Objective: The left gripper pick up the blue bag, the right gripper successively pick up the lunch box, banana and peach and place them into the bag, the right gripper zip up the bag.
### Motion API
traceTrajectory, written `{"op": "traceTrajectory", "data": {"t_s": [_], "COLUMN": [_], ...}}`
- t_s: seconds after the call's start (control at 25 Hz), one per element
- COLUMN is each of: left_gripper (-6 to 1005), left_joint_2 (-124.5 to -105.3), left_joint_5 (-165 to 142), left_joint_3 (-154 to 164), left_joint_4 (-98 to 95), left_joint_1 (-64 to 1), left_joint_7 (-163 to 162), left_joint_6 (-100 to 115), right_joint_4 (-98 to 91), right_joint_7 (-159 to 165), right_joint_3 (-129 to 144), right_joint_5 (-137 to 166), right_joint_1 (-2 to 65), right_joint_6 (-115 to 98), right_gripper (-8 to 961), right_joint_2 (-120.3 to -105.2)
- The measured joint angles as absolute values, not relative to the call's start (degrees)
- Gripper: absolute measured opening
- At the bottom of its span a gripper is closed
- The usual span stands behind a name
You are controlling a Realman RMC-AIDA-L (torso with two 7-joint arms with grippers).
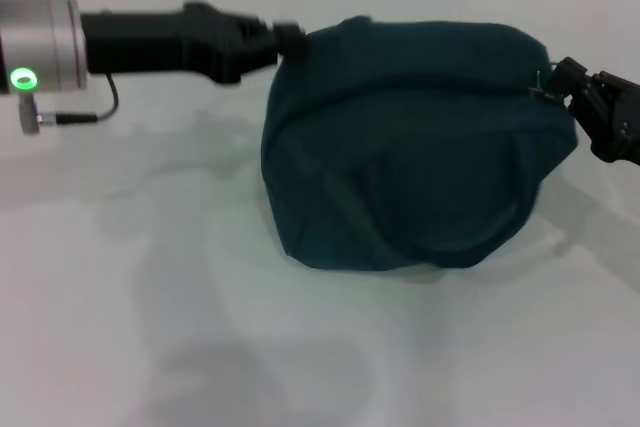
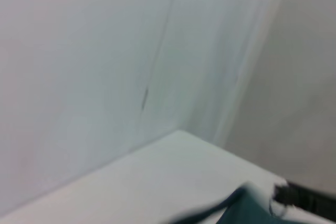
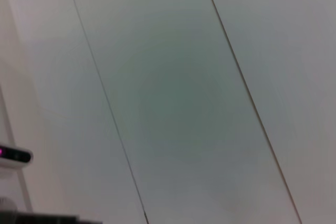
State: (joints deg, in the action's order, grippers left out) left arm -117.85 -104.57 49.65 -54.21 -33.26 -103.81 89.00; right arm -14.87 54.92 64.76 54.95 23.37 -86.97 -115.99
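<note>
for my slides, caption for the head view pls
Left gripper and right gripper hold the bag at opposite ends on the table.

Fingertips of left gripper [image 1: 290, 39] buried in fabric at 10 o'clock corner of bag [image 1: 410, 147]; gripper closed on it. Right gripper [image 1: 560, 82] at bag's 2 o'clock corner, cut off by frame edge past the wrist. Bag closed over its contents; nothing inside visible. Only a blurred sliver of bag [image 2: 247, 211] at 5 o'clock in left wrist view.

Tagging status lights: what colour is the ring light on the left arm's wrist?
Green ring light, clearest in the head view.
</note>
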Motion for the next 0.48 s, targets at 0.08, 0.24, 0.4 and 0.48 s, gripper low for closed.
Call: {"op": "traceTrajectory", "data": {"t_s": [0.08, 0.24, 0.4, 0.48], "left_gripper": [44, 148, 292, 384], "left_joint_2": [-117.9, -118.08, -118.25, -118.24], "left_joint_5": [-104.5, -105.46, -105.94, -106.85], "left_joint_3": [48.63, 48.73, 51.27, 53.48], "left_joint_4": [-54.28, -55.41, -56.64, -56.7], "left_joint_1": [-34.06, -36.72, -38.82, -40.14], "left_joint_7": [-103.82, -103.86, -103.79, -104.04], "left_joint_6": [88.83, 88.72, 88.46, 87.78], "right_joint_4": [-14.79, -13.79, -13.39, -13.34], "right_joint_7": [54.93, 54.88, 54.64, 54.63], "right_joint_3": [64.72, 64.62, 64.58, 64.71], "right_joint_5": [54.93, 54.89, 54.86, 54.85], "right_joint_1": [23.32, 23.29, 23.29, 23.25], "right_joint_6": [-86.95, -86.93, -87.26, -87.31], "right_gripper": [18, 18, 18, 18], "right_joint_2": [-115.96, -115.94, -115.93, -115.92]}}
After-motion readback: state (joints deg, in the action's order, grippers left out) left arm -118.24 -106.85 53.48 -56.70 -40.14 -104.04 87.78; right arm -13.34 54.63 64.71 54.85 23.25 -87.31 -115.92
